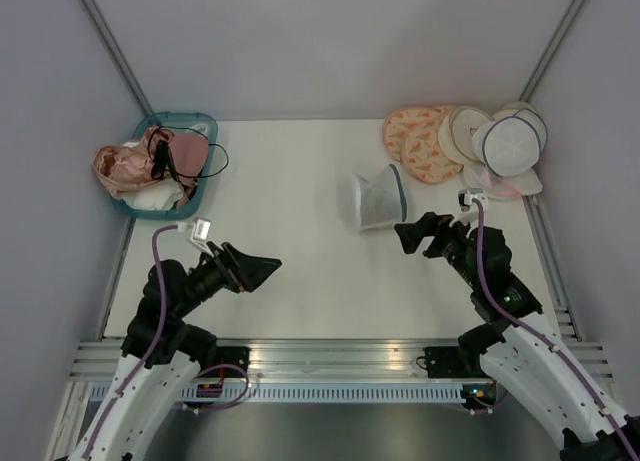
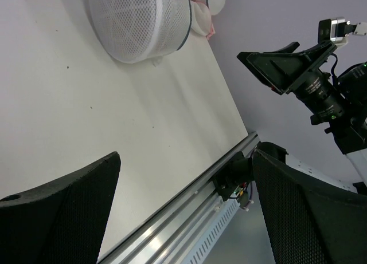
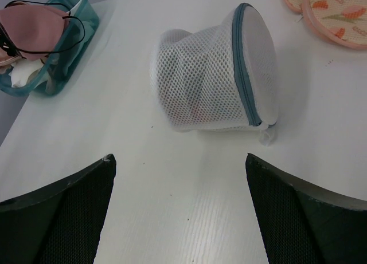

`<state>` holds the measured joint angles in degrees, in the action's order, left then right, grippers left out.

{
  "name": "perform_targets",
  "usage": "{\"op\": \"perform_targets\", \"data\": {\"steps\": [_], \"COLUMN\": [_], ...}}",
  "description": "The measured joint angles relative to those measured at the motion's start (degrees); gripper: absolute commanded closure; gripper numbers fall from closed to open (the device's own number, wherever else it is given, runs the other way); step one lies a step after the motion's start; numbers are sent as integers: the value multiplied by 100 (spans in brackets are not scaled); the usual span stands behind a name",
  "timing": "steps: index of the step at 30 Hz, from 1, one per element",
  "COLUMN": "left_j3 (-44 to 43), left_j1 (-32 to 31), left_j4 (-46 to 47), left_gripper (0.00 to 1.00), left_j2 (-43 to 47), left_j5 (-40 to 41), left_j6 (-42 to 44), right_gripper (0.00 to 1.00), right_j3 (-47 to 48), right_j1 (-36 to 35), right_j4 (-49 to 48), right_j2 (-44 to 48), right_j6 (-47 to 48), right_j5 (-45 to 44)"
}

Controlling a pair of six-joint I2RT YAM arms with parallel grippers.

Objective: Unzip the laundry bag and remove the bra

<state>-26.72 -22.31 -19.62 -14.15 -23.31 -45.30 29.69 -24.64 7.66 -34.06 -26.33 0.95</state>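
The laundry bag (image 1: 378, 199), white mesh with dark zipper trim, lies on its side mid-table, its round lid facing right. In the right wrist view the bag (image 3: 206, 81) is zipped shut, and a faint pink shape shows through the mesh; the bra itself is not clear. My right gripper (image 1: 415, 233) is open and empty just right of and in front of the bag; its jaws (image 3: 180, 212) point at it. My left gripper (image 1: 262, 269) is open and empty, well to the front left of the bag. The bag shows far off in the left wrist view (image 2: 140, 20).
A teal basket (image 1: 186, 115) with pink and black bras stands at the back left. Peach patterned round bags (image 1: 418, 141), cream ones and another white mesh bag (image 1: 510, 141) are piled at the back right. The metal rail (image 1: 330, 356) runs along the near edge.
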Motion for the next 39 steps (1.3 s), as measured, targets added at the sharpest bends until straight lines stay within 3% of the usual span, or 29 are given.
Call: {"op": "perform_targets", "data": {"steps": [9,13,17,25,31,39], "left_j3": [50,70,-94,-1143,-1902,-2656], "left_j1": [0,-2,-225,-1891,-2022,-2184], "left_j4": [221,575,1032,2277,3110,3847], "left_gripper": [0,0,0,0,1,0], "left_j2": [-372,-968,-1910,-4583,-6393,-7643], "left_j5": [70,120,520,2100,3016,3375], "left_j6": [184,284,428,1119,1635,2035], "right_gripper": [2,2,2,2,2,2], "right_j3": [-63,-79,-79,-79,-79,-76], "right_j1": [0,0,0,0,0,-2], "right_j4": [398,439,474,730,809,979], "right_j2": [33,-50,-251,-308,-284,-136], "right_j6": [-52,-74,-107,-136,-144,-140], "right_j5": [-321,-378,-385,-588,-601,-643]}}
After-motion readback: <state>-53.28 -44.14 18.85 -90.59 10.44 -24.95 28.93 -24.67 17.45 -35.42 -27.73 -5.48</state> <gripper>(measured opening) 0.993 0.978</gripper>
